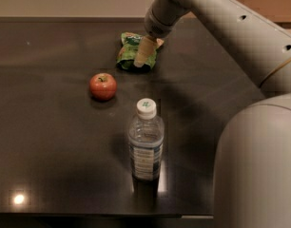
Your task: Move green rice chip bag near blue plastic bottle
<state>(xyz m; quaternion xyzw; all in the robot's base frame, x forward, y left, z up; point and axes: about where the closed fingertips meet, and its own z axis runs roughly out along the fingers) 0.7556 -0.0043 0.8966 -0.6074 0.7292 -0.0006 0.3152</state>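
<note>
The green rice chip bag [130, 51] lies flat at the far middle of the dark table [50, 137]. My gripper [143, 55] hangs over the bag's right part, pointing down at it, and covers some of it. The blue plastic bottle [145, 141], clear with a white cap and blue-and-white label, stands upright near the table's front, well apart from the bag.
A red apple [103, 86] sits on the table between the bag and the bottle, to the left. My arm [231, 27] stretches in from the right, and its large grey body [257, 165] fills the lower right. The table's front edge runs just below the bottle.
</note>
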